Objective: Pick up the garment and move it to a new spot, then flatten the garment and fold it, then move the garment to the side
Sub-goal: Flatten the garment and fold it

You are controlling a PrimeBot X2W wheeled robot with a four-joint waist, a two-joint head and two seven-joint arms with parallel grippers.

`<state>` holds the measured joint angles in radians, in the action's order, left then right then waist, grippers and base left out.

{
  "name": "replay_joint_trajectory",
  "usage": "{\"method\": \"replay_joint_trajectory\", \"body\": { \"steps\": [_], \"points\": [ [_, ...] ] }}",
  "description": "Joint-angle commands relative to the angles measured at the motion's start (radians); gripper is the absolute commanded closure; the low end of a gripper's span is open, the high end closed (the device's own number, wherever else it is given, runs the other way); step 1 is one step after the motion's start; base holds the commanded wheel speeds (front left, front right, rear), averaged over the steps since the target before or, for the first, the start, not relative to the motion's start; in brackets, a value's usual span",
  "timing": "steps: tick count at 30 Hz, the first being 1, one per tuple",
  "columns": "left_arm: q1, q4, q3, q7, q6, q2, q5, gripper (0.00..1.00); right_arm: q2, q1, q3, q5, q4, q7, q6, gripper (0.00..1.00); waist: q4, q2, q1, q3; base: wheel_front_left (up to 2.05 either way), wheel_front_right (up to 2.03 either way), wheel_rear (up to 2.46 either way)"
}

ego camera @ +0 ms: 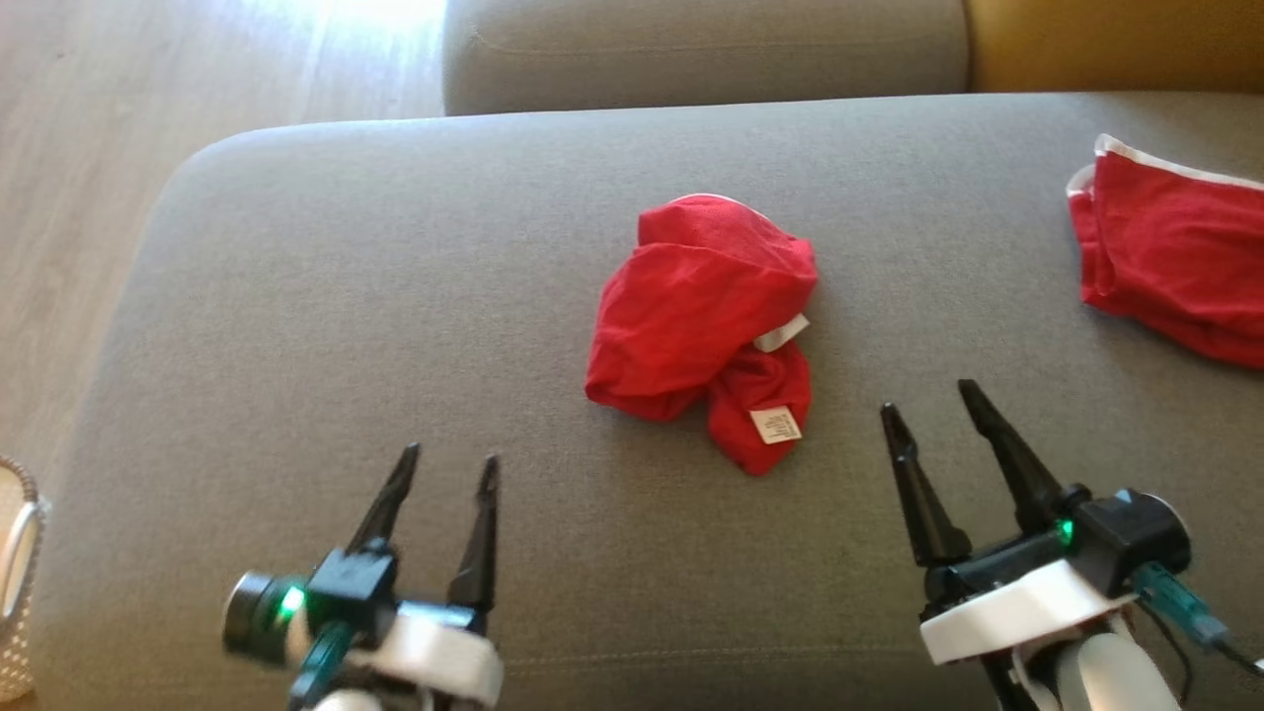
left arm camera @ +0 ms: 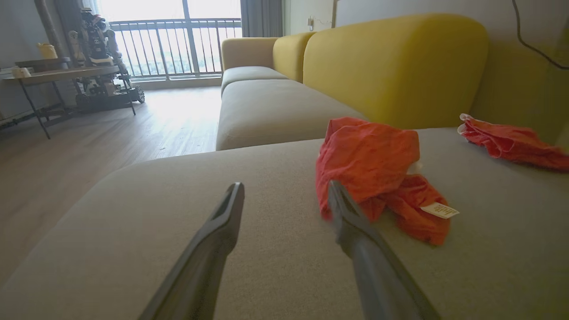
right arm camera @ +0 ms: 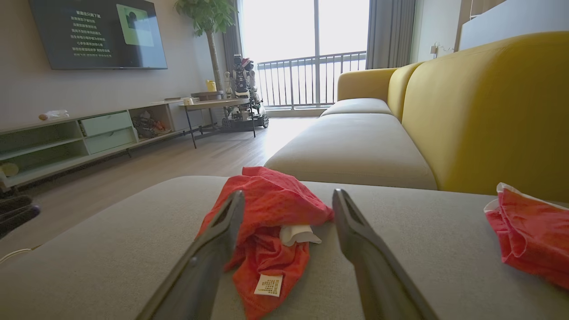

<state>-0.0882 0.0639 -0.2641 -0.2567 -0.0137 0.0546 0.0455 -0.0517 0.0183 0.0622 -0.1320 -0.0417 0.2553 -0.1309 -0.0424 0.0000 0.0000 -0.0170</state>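
Note:
A crumpled red garment (ego camera: 703, 321) with white labels lies in a heap at the middle of the grey sofa seat (ego camera: 395, 296). My left gripper (ego camera: 449, 461) hovers open over the seat to the garment's lower left, with nothing between its fingers. My right gripper (ego camera: 933, 397) is open too, just right of the heap and apart from it. The left wrist view has the garment (left arm camera: 373, 164) ahead and to the right of the left gripper (left arm camera: 286, 191). From the right wrist, the garment (right arm camera: 266, 231) lies straight ahead, between and beyond the right gripper's (right arm camera: 288, 198) fingers.
A second red garment with white trim (ego camera: 1175, 257) lies at the seat's right edge. Yellow backrests (right arm camera: 489, 111) rise behind the seat. Wooden floor (ego camera: 99, 148) lies to the left, where a pale basket (ego camera: 15, 583) stands at the frame's edge. Another seat cushion (ego camera: 701, 49) adjoins at the back.

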Motion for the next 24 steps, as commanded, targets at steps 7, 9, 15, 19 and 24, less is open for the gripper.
{"method": "replay_joint_trajectory", "body": {
  "steps": [7,9,15,19,24],
  "points": [
    [0.414,0.151,-0.079,0.082,0.084,-0.001,-0.062,0.0,0.001,-0.06,0.046,0.009,0.051,0.006,0.0,0.0,0.145,0.0,0.0,-0.09,0.0,0.0,0.0],
    [0.507,0.187,-0.107,0.139,0.098,-0.002,-0.071,0.0,0.001,-0.076,0.043,0.006,0.058,0.006,0.0,0.0,0.186,0.0,0.0,-0.126,0.0,0.0,0.0],
    [0.746,0.302,-0.22,0.295,0.12,-0.004,-0.045,0.0,0.001,-0.108,0.043,-0.008,0.074,0.006,0.0,0.0,0.276,0.0,0.0,-0.228,0.0,0.0,0.0],
    [0.868,0.395,-0.318,0.359,0.119,-0.004,0.042,0.0,0.001,-0.13,0.051,-0.02,0.076,0.006,0.0,0.0,0.314,0.0,0.0,-0.278,0.0,0.0,0.0],
    [1.004,0.545,-0.394,0.406,0.062,-0.004,0.109,0.0,0.001,-0.16,0.072,-0.034,0.076,0.006,0.0,0.0,0.353,0.0,0.0,-0.317,0.0,0.0,0.0]
  ]
}}
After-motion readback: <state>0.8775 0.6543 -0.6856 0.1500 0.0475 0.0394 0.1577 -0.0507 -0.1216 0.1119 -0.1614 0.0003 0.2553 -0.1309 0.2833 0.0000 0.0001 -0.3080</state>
